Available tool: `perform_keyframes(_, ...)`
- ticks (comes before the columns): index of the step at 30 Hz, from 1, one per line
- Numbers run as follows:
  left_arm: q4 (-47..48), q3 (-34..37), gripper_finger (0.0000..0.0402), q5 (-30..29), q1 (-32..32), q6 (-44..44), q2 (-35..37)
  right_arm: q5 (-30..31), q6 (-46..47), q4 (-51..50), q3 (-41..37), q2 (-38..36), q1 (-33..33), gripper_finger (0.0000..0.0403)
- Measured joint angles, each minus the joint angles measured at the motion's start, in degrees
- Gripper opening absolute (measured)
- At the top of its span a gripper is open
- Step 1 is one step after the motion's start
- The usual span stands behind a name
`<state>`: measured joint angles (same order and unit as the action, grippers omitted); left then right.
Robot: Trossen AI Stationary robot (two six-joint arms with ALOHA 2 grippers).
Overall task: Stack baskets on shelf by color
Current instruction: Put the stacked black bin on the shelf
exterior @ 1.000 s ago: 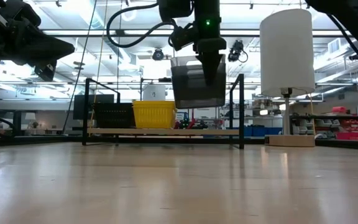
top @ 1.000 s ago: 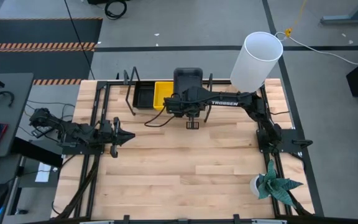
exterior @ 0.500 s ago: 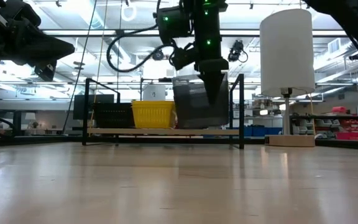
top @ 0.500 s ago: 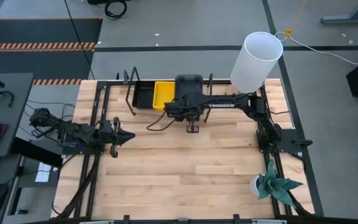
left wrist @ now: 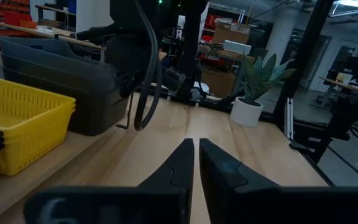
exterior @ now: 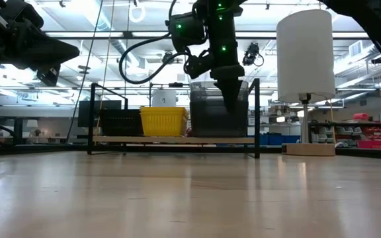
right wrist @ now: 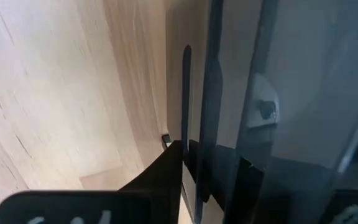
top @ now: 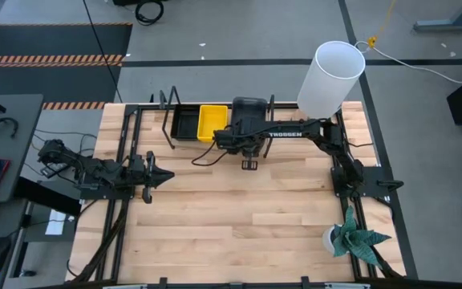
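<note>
A dark grey basket [top: 248, 108] [exterior: 217, 112] stands at the shelf's [exterior: 170, 140] right part, its bottom level with the board, next to a yellow basket [top: 212, 120] [exterior: 163, 121] and a black basket [top: 185, 124] [exterior: 120, 122] that stand on the board. My right gripper [exterior: 230, 99] [right wrist: 194, 149] reaches over the shelf from the right and is part open on the grey basket. My left gripper [top: 167, 175] [left wrist: 196, 144] waits shut above the table's left side. My right gripper is part open around the grey basket's near wall [right wrist: 199, 134] close to its rim, one finger [right wrist: 166, 171] outside and the other inside behind the translucent wall. The fingers come from above, pointing down. The basket stands upright, its bottom at the shelf board [exterior: 210, 137].
The shelf's black wire end frames [top: 169, 120] [exterior: 256, 112] stand at the table's far edge. A tall white lamp [top: 331, 76] [exterior: 305, 56] is at the far right corner and a potted plant [top: 351, 237] at the near right. The table's middle [top: 239, 217] is bare wood.
My right gripper has come down toward the shelf and a little toward the table's right, opening partly on the grey basket. The basket, hanging tilted above the shelf a second ago, has dropped and levelled beside the yellow basket.
</note>
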<state>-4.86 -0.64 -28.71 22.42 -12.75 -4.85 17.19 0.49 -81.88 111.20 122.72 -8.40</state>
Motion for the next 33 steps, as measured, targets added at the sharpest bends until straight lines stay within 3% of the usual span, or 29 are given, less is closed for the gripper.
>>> perform_keyframes(9, 0.0, 0.0, 0.0029, 0.0, 0.0, 0.0, 0.0, -0.2, 1.5, -0.8, 0.0, 0.0, 0.0, 0.0115)
perform_keyframes(33, 0.0, 0.0, 0.0028, 0.0, 0.0, 0.0, 0.0, -0.3, 2.6, -0.9, 0.0, 0.0, 0.1, 0.0117)
